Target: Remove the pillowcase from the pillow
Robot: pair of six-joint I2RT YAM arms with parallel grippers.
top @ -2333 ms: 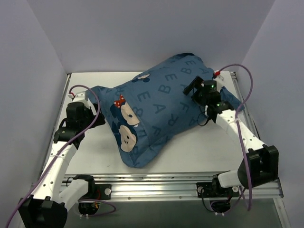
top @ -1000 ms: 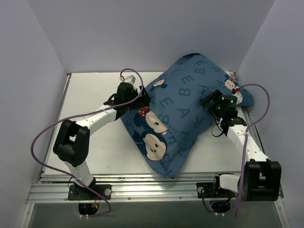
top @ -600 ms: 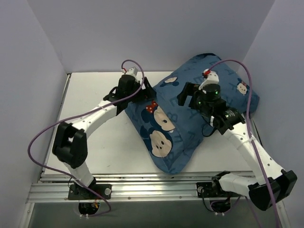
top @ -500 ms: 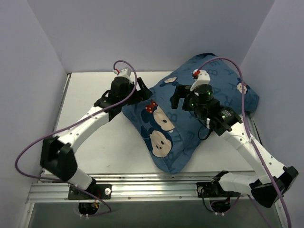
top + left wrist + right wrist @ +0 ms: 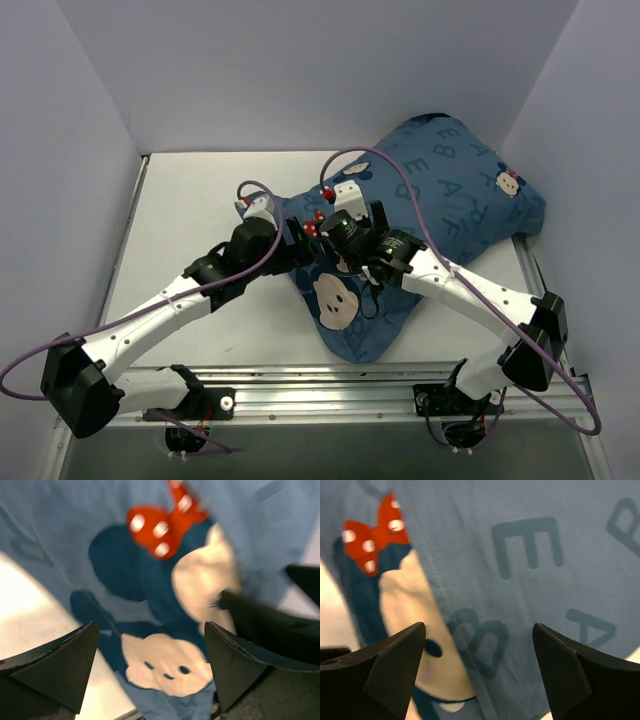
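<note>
The blue pillowcase (image 5: 450, 195) with dark letters and mouse faces lies slanted from the back right to the front middle. It fully covers the pillow, which is hidden inside. My left gripper (image 5: 300, 247) is open at the case's left edge by the red bow (image 5: 162, 522), over a mouse face (image 5: 165, 667). My right gripper (image 5: 347, 222) is open just right of it, pointing down at the fabric near the bow (image 5: 370, 542) and the letter B (image 5: 482, 642). Nothing sits between either pair of fingers (image 5: 150, 625) (image 5: 479, 626). Whether any fingertip touches the fabric cannot be told.
The white table (image 5: 200, 200) lies bare to the left of the pillowcase. Pale walls close the back and both sides. A metal rail (image 5: 320, 385) runs along the front edge. Purple cables loop above both arms. My right gripper's black body (image 5: 265, 625) shows in the left wrist view.
My right gripper has swung left across the pillowcase to the bow. My left gripper has moved to the right, meeting it there. The pillowcase has slid rightward against the wall.
</note>
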